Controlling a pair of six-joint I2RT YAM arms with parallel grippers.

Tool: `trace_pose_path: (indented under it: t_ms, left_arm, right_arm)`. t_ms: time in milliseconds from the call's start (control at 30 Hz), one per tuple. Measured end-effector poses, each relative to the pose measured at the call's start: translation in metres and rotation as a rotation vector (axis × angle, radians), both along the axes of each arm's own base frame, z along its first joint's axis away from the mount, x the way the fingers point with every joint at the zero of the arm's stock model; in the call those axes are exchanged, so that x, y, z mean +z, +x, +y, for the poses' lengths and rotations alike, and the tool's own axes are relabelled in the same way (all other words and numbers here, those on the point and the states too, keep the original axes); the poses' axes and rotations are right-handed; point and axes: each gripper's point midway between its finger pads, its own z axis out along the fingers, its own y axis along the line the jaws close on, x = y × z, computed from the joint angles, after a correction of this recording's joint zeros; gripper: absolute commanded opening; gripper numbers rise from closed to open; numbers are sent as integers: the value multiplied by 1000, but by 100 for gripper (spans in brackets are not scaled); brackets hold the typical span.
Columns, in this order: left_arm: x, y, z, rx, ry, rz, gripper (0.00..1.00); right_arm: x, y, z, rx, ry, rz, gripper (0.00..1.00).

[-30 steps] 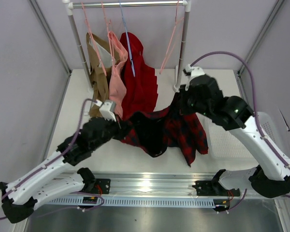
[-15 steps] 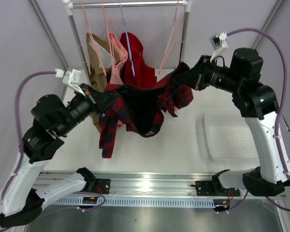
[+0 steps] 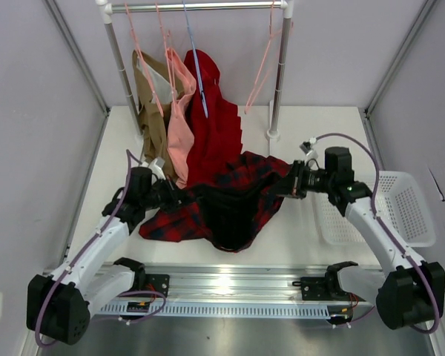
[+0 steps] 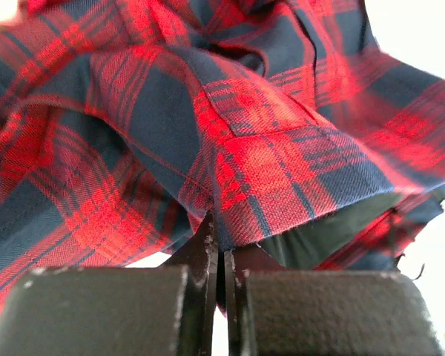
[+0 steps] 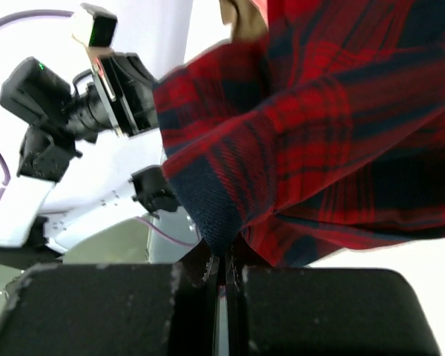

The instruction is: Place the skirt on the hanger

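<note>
Lowered from mid-air onto counter (image 3: 304,126) centre since earlier frame: skirt (image 3: 230,204), sagging. Clamped tight on opposite skirt edges: left end effector (image 3: 180,198) and right end effector (image 3: 283,186).

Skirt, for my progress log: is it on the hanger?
Off: left gripper and right gripper hold the skirt; the hanger hangs bare on the rail.

White table (image 3: 319,126), the skirt (image 3: 245,185) slumped at its middle, a white mesh basket (image 3: 413,202) at right
</note>
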Motion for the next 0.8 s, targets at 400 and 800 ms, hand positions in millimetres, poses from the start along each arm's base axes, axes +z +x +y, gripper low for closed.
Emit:
trace_pose_path:
  t_ms: [400, 800]
  left_arm:
    - [-63, -5, -4, -6, -7, 117, 2]
    - [-81, -2, 2, 9, 58, 136, 22]
  right_arm:
    - [-130, -46, 36, 33, -245, 150, 0]
    - [-199, -36, -2, -150, -635, 204, 66]
